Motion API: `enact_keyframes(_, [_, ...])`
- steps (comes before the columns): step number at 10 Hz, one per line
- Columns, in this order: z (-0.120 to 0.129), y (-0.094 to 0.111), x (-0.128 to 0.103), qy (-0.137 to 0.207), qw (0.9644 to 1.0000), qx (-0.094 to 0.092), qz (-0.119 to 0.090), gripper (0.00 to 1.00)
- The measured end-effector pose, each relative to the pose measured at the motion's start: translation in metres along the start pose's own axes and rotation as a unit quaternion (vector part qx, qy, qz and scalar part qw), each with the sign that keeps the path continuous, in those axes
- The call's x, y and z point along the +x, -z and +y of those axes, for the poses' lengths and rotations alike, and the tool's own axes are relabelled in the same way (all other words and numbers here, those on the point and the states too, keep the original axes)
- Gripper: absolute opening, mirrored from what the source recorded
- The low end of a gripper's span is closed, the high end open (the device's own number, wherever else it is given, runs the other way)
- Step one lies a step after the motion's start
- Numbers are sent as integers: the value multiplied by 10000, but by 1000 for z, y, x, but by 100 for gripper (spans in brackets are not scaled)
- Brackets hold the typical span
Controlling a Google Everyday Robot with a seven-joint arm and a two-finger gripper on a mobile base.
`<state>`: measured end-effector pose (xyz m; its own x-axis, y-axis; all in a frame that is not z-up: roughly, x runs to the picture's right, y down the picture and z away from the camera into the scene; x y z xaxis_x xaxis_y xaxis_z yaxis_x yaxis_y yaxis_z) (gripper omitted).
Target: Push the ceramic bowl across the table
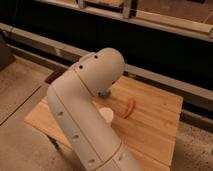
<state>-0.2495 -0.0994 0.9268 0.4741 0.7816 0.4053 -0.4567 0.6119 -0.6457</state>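
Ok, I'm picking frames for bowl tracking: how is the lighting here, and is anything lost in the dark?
Camera view: warm light falls on the table and the pale arm. The background behind is nearly black. The ceramic bowl shows only as a dark sliver at the table's far left corner, with little contrast. The gripper is out of sight behind the arm.

A: Surface?
B: A light plank table (155, 122) is seen, largely covered by the arm.
A: What is laid on it?
B: A pale cup (106, 114) is set mid-table, a red-orange strip (130, 107) just beside it. The ceramic bowl (52, 77) is glimpsed at the far left corner.
A: Gripper?
B: It is hidden behind the arm.
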Motion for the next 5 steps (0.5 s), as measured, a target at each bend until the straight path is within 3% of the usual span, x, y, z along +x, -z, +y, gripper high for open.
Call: enact_keyframes(5, [-1, -1, -1, 7, 10000, -14, -17, 0])
